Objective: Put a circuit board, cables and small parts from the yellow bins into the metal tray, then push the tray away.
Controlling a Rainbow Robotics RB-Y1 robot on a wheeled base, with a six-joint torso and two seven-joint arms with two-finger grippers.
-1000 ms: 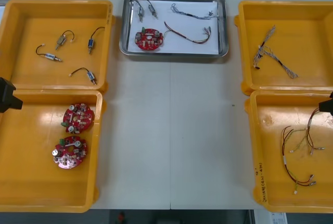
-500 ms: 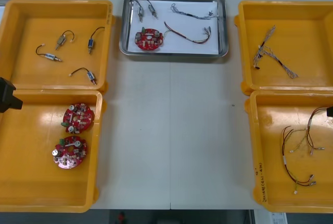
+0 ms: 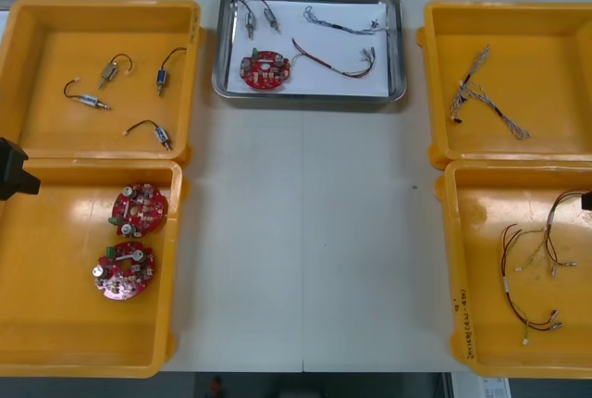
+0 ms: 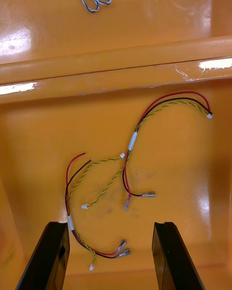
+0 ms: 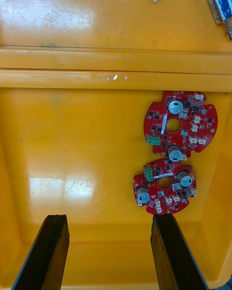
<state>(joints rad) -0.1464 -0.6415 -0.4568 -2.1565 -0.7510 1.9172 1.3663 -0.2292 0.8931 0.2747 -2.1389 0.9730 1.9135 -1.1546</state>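
Right gripper point(image 4: 110, 229), spread and empty over the red and yellow cables point(image 4: 133, 137), now drawn further off the table's point(image 3: 305, 231) right edge, left gripper point(image 5: 108, 220) spread and parked at the left; loaded metal tray point(image 3: 310, 97) at the far edge, task seemingly done.

Two-finger left gripper point(image 5: 108, 217): matte black, flat rectangular fingers point(image 5: 46, 251), blunt squared tips. Two-finger right gripper point(image 4: 110, 224): same black slabs with a dull sheen.

yellow bins point(image 3: 55, 65); red circuit boards point(image 3: 140, 210); blue-white twisted cable point(image 4: 87, 4)
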